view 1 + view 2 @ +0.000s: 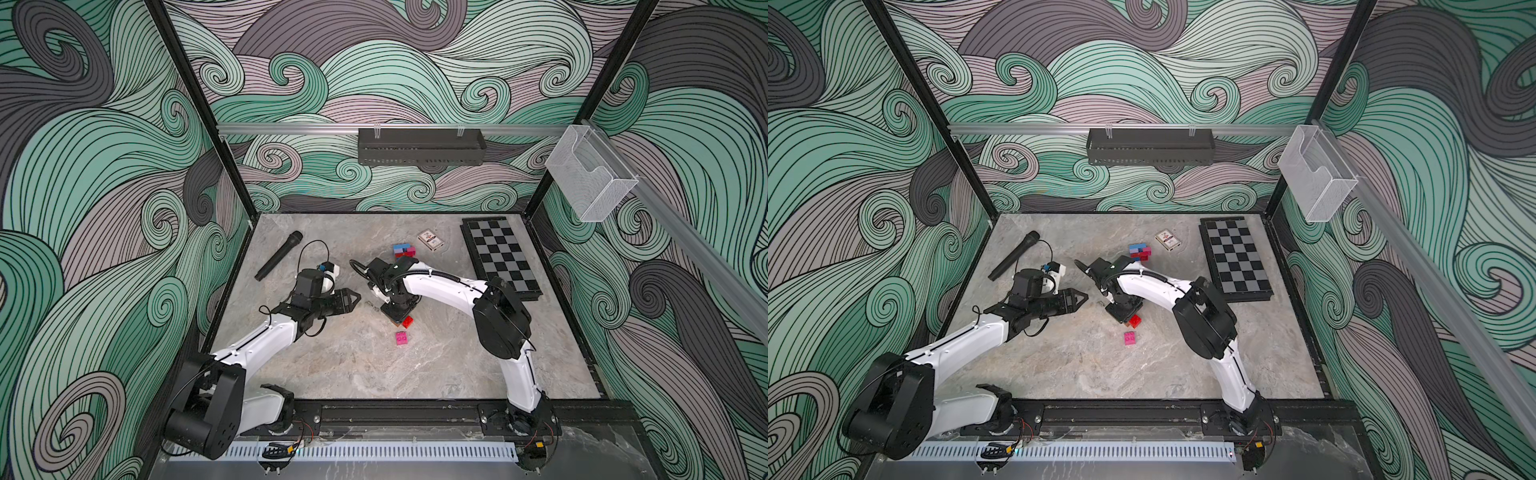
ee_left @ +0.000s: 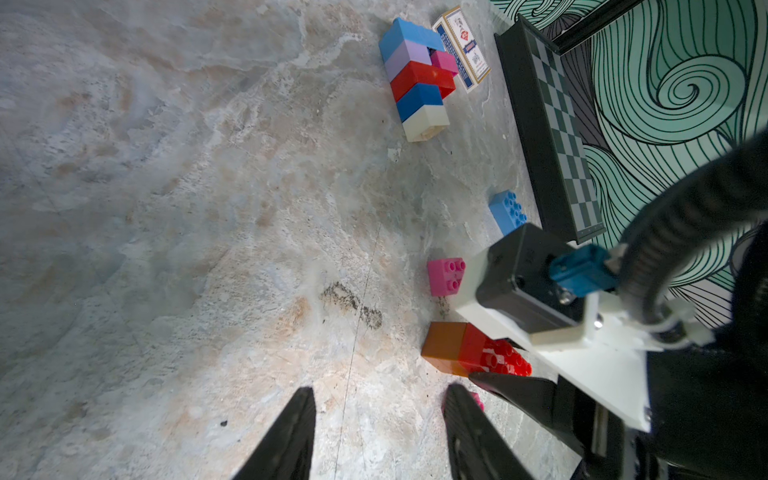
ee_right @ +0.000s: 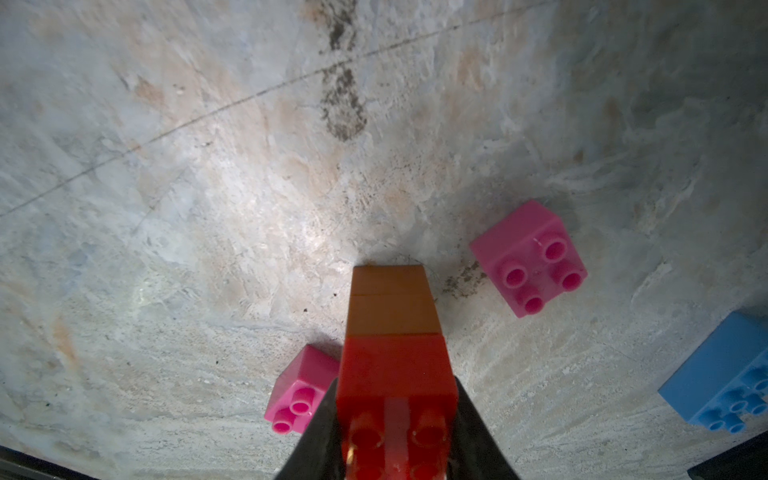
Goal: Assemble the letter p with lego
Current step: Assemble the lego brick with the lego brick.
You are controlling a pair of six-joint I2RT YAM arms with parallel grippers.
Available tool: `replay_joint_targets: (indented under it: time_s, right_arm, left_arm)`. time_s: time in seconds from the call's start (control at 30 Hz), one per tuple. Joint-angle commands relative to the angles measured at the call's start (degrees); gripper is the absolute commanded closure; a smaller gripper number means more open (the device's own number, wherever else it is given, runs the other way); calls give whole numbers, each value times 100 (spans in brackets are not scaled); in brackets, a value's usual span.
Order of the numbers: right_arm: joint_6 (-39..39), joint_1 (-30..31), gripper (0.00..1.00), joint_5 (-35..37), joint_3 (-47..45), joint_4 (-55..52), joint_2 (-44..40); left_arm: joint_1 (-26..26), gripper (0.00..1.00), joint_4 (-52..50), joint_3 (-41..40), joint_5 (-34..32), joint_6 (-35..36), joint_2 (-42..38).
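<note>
The right hand (image 3: 395, 399) is clamped on a red brick (image 3: 395, 365) with an orange brick (image 3: 392, 299) joined beyond it, its far end at the desk (image 3: 208, 208). A pink brick (image 3: 303, 386) sits just beside one finger (studs up). The left hand (image 2: 379, 390) hangs empty with its jaws apart, and the coloured stack (image 2: 415, 79) lies well ahead of it.

A brick column (image 2: 417, 79) of blue, lilac, red, blue and white lies flat at far centre; a red-on-orange pair (image 3: 395, 332) stands upright mid-table between two pink squares (image 3: 530, 257).
</note>
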Motion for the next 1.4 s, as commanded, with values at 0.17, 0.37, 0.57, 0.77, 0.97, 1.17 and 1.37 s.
replay_joint_targets:
  time_s: [0.17,0.37,0.57,0.77,0.97,1.17,1.37]
  right_arm:
    - [-109,22,83,-138,-299,-429,718]
    - [5,23,53,-164,-29,-432,646]
    - [121,23,25,-103,235,-438,468]
    - [238,18,23,-86,397,-473,213]
    - [411,-21,24,-93,510,-473,-66]
    - [758,-193,25,-28,631,-460,-339]
    - [1155,-605,28,91,793,-436,-345]
  left_arm:
    - [67,48,74,82,84,-10,72]
    - [74,48,63,93,86,-7,75]
    - [78,48,46,102,95,15,59]
    - [84,48,64,102,130,25,70]
    - [90,48,99,110,209,26,68]
    - [89,47,156,84,262,29,-15]
    - [82,47,118,109,236,22,-45]
